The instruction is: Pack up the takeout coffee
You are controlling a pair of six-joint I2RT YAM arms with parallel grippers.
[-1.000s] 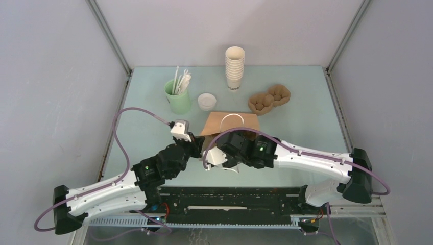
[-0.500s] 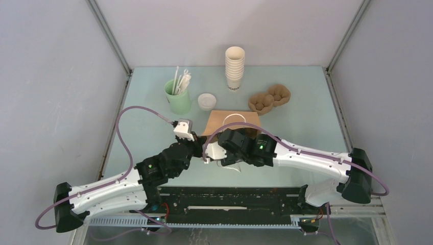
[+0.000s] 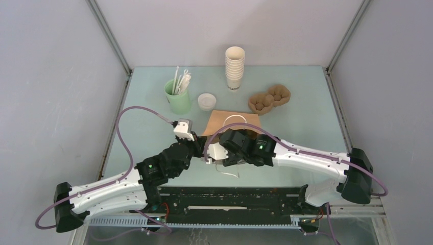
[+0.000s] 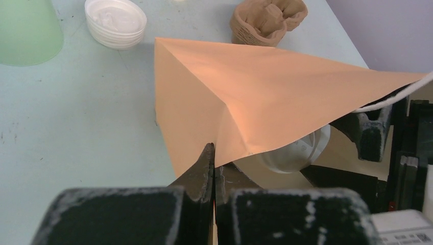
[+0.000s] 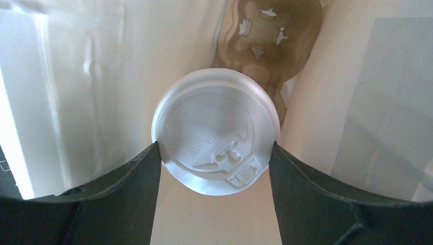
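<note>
The left gripper (image 4: pixel 213 164) is pinched tight on the near edge of the paper bag (image 4: pixel 265 92), which lies on the table (image 3: pixel 306 117) with its mouth at 6 o'clock. The right gripper (image 5: pixel 214 148) clasps the takeout coffee (image 5: pixel 204 122), a finger pressed to each side of its white lid, inside the bag's mouth. A second ago the cup showed more fully in front of the bag. Since then the right gripper has carried it toward 12 o'clock, and the left arm has shifted slightly. Over the last half second almost nothing has changed. The mint-green cup (image 3: pixel 178 97) at the bag's 10 o'clock and the cardboard carrier (image 3: pixel 269 98) at its 2 o'clock have not moved.
</note>
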